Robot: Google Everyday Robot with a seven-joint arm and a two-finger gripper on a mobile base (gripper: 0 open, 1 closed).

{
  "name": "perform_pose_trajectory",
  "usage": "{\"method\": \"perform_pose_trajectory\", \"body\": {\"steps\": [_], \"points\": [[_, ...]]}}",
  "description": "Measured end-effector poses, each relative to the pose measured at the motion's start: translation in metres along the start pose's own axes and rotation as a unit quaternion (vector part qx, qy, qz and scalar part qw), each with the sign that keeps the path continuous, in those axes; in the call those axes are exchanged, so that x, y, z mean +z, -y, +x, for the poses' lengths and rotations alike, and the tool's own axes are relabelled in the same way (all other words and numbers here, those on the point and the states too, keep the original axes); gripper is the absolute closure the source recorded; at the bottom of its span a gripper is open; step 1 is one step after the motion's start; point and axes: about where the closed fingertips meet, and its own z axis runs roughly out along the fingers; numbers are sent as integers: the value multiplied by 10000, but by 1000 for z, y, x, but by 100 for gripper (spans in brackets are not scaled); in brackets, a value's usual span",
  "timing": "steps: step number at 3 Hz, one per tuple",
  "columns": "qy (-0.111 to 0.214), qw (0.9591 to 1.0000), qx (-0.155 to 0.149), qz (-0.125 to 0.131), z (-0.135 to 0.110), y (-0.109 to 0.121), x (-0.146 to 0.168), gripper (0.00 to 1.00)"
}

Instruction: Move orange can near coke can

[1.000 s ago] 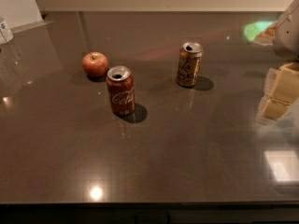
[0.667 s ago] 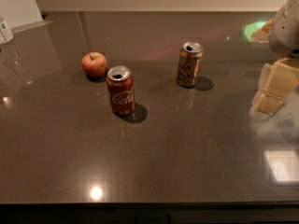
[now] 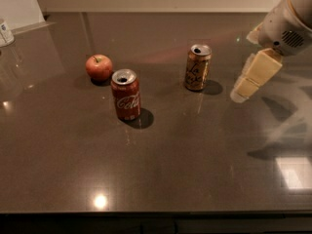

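Note:
The orange can (image 3: 198,67), brownish-orange with dark lettering and a silver top, stands upright on the dark table (image 3: 161,160) right of centre. The coke can (image 3: 126,95), red with white script, stands upright to its left and a little nearer to me, apart from it. My gripper (image 3: 248,79), with pale yellow fingers pointing down-left, hangs above the table to the right of the orange can, apart from it and holding nothing.
A red apple (image 3: 99,68) sits just behind-left of the coke can. A small white container (image 3: 5,32) stands at the far left edge. The table's front edge runs along the bottom.
My gripper has moved left and further into view, closer to the orange can. The cans and the apple have not moved.

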Motion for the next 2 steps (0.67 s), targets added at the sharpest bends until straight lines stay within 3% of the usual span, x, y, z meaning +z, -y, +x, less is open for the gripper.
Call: {"method": "perform_pose_trajectory", "body": {"steps": [2], "points": [[767, 9964, 367, 70, -37, 39, 45, 0]]}}
